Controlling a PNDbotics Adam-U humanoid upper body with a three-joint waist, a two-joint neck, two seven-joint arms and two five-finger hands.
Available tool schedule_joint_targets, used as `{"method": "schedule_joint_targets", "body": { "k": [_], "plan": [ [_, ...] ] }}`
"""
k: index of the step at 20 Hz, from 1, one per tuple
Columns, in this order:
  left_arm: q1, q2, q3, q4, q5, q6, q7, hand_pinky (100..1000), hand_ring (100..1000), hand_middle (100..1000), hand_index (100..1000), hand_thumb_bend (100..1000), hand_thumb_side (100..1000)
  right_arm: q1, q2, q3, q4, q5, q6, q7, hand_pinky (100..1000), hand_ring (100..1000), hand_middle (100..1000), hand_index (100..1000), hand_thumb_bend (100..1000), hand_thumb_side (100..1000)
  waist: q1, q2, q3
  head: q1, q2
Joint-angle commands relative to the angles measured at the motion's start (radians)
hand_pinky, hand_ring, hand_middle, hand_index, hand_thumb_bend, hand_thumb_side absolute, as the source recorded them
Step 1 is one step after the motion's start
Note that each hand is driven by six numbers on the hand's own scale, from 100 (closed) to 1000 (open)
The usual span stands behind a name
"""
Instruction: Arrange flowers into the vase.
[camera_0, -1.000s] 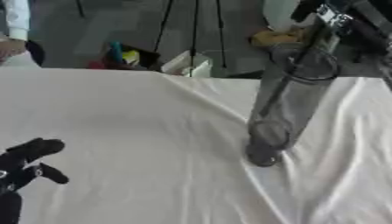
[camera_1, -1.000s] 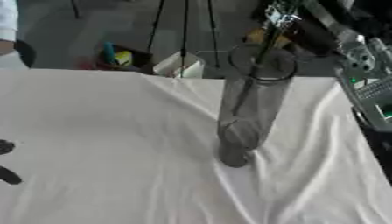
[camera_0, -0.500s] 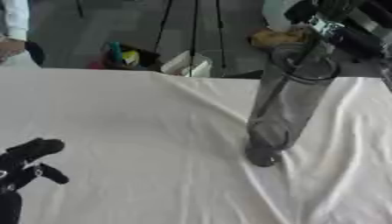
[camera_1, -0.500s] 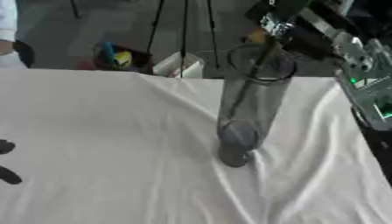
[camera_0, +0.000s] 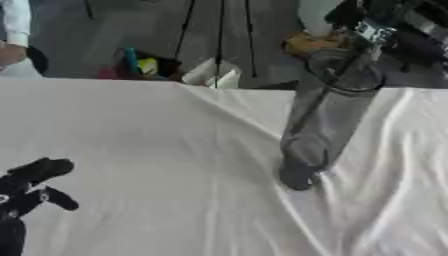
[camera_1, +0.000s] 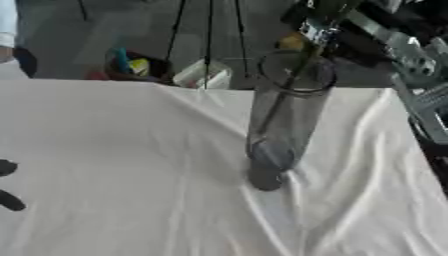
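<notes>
two head-mounted eyes, both looking down and forward over a white-clothed table (camera_0: 131, 150). close range. both share the tall glass vase (camera_1: 284, 115) and floor clutter past the far edge. the right eye view puts the vase further left in frame.
</notes>
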Motion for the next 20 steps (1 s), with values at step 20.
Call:
{"method": "schedule_joint_targets", "body": {
  "k": [20],
  "plan": [
    [-0.005,0.007,0.0,-0.019,0.0,0.001,-0.001,478,797,751,895,100,1000,0.022,-0.073,-0.045,0.029,0.001,-0.083,0.155,877,784,784,885,248,1000,-0.002,-0.008,-0.001,0.007,-0.014]
  ]
}}
